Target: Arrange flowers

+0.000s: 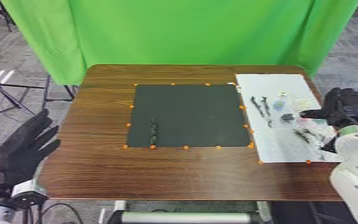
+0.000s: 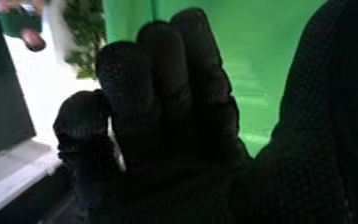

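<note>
Arrangement looks barely begun, prob. one piece in: a slim dark green stem [image 1: 154, 133] lies lengthwise on the rectangular black mat [image 1: 191, 110], near its lower-left corner. Rest of the stock is on the white rectangular sheet [image 1: 278, 147] to the right: two thin dark twiggy stems [image 1: 261, 106] side by side, a small pale bluish piece [image 1: 278, 105] next to them, a compact dark clump [image 1: 287, 117] just below, plus dark spindly sprigs [image 1: 307, 136] further down, exact type unclear. So approx. everything but one stem is left to place, assuming the mat is the layout area. Black-gloved right hand [image 1: 351, 104] is at the sheet's right edge, fingers loosely extended w/ thumb well apart, nothing held; next move prob. = pick another piece, w/ some risk of dragging neighbours along. Black-gloved left hand [image 1: 23, 145] is off the brown wooden table's [image 1: 87, 170] left side, fingers near straight, no load.
</note>
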